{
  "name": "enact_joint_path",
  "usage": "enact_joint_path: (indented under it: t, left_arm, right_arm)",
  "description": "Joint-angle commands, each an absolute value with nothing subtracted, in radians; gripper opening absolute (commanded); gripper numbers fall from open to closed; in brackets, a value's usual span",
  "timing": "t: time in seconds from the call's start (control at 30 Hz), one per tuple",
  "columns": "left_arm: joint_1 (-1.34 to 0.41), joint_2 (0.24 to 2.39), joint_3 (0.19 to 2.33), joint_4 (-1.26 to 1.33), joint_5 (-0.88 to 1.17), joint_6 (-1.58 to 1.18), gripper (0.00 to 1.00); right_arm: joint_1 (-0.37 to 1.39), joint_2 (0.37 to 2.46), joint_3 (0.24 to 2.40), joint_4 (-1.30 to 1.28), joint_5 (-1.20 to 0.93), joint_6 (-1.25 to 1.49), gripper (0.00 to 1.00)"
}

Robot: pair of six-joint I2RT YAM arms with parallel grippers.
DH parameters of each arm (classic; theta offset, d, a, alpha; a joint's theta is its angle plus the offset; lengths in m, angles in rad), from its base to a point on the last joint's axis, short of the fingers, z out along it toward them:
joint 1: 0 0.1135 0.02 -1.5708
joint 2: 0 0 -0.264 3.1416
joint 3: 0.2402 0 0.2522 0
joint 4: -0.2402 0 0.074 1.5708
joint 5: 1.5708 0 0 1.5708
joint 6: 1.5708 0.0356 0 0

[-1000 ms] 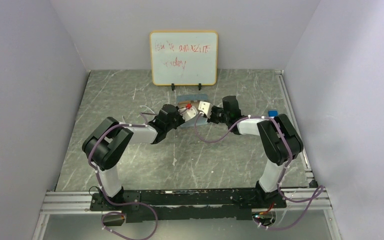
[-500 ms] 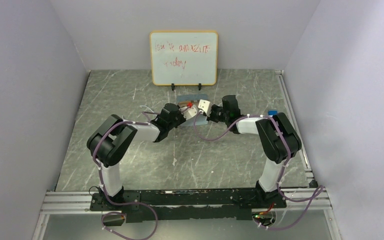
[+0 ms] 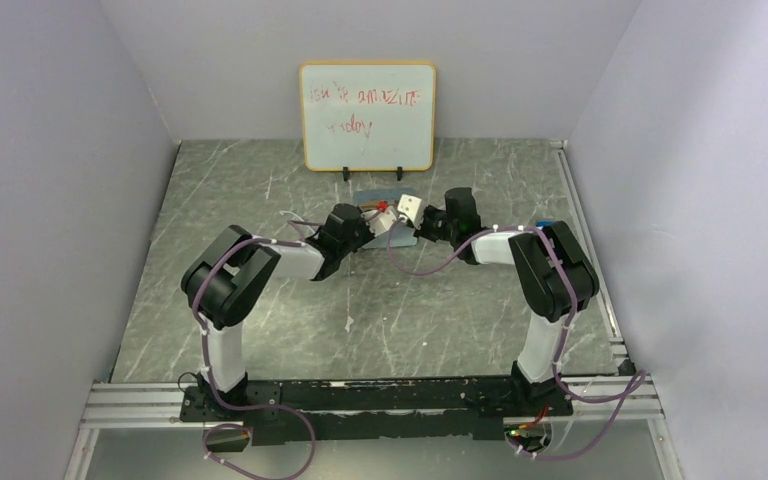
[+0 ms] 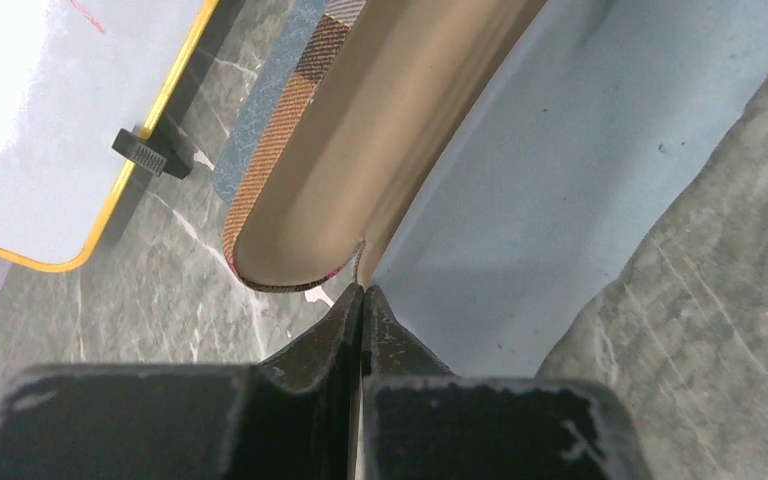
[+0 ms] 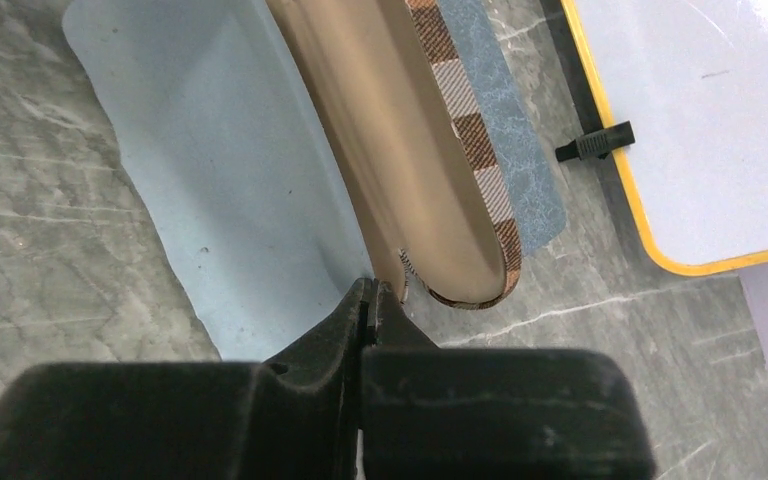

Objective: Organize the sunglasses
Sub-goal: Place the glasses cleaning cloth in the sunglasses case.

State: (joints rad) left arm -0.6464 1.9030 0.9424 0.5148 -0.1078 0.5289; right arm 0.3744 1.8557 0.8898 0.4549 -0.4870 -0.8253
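At the far middle of the table point(image 3: 260, 320), two grippers close in on one open case from opposite ends. The left gripper point(image 4: 362, 300) has its black fingers clenched flat together, the tips right at the left end of the case, where the edge of a light-blue cloth point(image 4: 580, 150) meets the case's lip. The right gripper point(image 5: 368, 300) is clenched the same way at the right end, its tips at the cloth's edge just beside the case's rounded corner. Whether either pair of fingers pinches any cloth cannot be told.

The plaid case point(image 4: 400, 130) lies open, showing a smooth tan lining, with brown and grey checks on its outside. The cloth spreads over the near side of the case and onto the grey marbled tabletop. A grey-blue strip point(image 5: 520, 170) runs along the case's far side; whether it belongs to the case is unclear.

Just beyond stands a whiteboard point(image 3: 367, 115) with a yellow rim, red writing and small black feet.

No view shows the sunglasses, so where they lie cannot be told.
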Motion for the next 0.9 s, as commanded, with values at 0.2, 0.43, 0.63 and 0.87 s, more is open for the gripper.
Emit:
enact_joint_path:
  t: [0.2,0.43,0.63,0.87]
  left_arm:
    - [-0.647,1.933,0.996,0.558,-0.151,0.514,0.05]
    - [-0.647,1.949,1.009,0.557,-0.166,0.511,0.05]
    - [-0.647,1.959,1.023,0.553,-0.172,0.510,0.05]
    - [-0.647,1.964,1.028,0.554,-0.179,0.511,0.05]
  right_arm:
    - [0.377,1.880,0.927,0.499,-0.492,-0.818,0.00]
    - [0.376,1.886,0.926,0.509,-0.488,-0.813,0.00]
    - [0.376,1.893,0.925,0.514,-0.482,-0.814,0.00]
    - [0.377,1.896,0.921,0.521,-0.476,-0.815,0.00]
